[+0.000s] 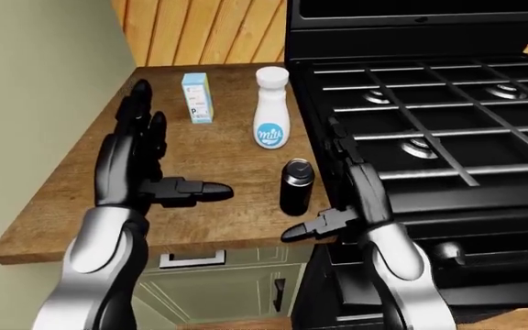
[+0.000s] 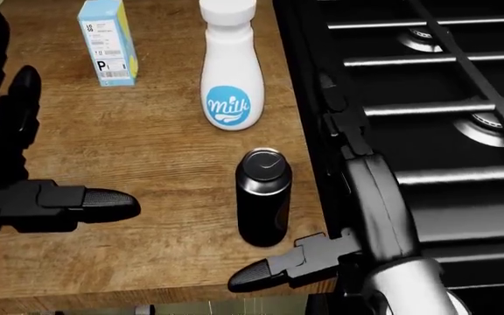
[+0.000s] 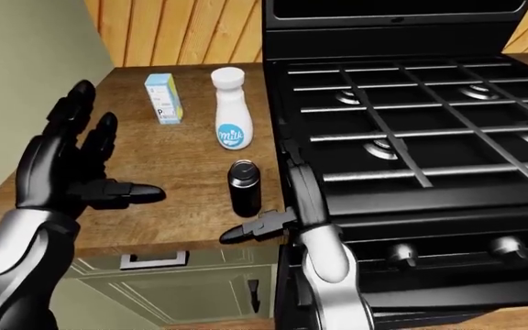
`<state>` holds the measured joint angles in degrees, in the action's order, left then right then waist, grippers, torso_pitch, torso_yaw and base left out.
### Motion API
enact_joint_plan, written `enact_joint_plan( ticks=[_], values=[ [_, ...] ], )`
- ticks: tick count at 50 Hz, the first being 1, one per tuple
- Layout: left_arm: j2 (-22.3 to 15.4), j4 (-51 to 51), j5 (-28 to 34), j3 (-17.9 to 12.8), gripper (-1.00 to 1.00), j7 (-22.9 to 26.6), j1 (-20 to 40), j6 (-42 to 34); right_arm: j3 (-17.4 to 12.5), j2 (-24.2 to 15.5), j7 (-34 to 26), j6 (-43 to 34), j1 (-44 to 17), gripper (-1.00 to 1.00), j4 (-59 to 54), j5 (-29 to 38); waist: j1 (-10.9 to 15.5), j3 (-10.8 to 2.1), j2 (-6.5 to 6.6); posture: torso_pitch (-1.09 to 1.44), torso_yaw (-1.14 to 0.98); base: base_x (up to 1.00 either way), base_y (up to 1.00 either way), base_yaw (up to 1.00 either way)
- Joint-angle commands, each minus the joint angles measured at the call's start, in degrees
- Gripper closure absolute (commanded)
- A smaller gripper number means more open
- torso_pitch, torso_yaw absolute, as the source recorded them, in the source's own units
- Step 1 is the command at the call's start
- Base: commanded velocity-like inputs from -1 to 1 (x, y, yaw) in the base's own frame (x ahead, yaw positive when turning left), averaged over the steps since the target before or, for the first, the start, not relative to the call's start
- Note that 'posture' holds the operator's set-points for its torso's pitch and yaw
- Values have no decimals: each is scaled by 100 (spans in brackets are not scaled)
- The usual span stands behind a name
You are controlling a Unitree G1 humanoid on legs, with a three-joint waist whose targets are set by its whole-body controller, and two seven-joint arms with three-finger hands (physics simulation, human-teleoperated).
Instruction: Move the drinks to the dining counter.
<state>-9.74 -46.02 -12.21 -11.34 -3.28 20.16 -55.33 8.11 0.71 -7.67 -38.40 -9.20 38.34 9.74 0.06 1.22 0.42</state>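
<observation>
On the wooden counter (image 2: 156,151) stand three things. A short black bottle (image 2: 263,200) is lowest in the head view. A white milk bottle (image 2: 229,72) is above it, and a small blue carton (image 2: 106,43) is at the upper left. My right hand (image 2: 303,190) is open just right of the black bottle, at the counter's seam with the stove. Its thumb (image 2: 265,274) reaches under the bottle without touching it. My left hand (image 2: 64,141) is open over the counter's left part, well apart from the bottles, and holds nothing.
A black gas stove (image 2: 436,131) with grates fills the right side and adjoins the counter. The counter's near edge (image 1: 154,244) lies just below the black bottle, with cabinet drawers underneath. A beige wall (image 1: 34,89) bounds the left, and wood panelling (image 1: 213,31) the top.
</observation>
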Motion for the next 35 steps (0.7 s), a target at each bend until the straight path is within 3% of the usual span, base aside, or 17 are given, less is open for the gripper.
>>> enact_joint_plan(
  ticks=[1,11,21,27,35],
  values=[
    [-36,-164,17,-19,-100,1,117,199,-7,31,-14,270,-74,-100,86,53,-1,-94,21,0,0,0,0,0],
    [-22,-215,53,9,-100,15,122,161,-121,74,-21,498,-178,-100,-335,20,-2,-115,17,0,0,0,0,0],
    [-4,-156,105,26,-100,50,114,216,-63,107,18,673,-255,-69,-637,127,-2,-129,6,0,0,0,0,0],
    [3,-126,114,22,-100,63,98,258,10,150,-3,635,-314,-67,-633,210,7,-134,7,0,0,0,0,0],
    [3,-108,114,19,-100,63,94,271,122,228,-20,613,-383,-51,-690,316,0,-139,16,0,0,0,0,0]
  ],
)
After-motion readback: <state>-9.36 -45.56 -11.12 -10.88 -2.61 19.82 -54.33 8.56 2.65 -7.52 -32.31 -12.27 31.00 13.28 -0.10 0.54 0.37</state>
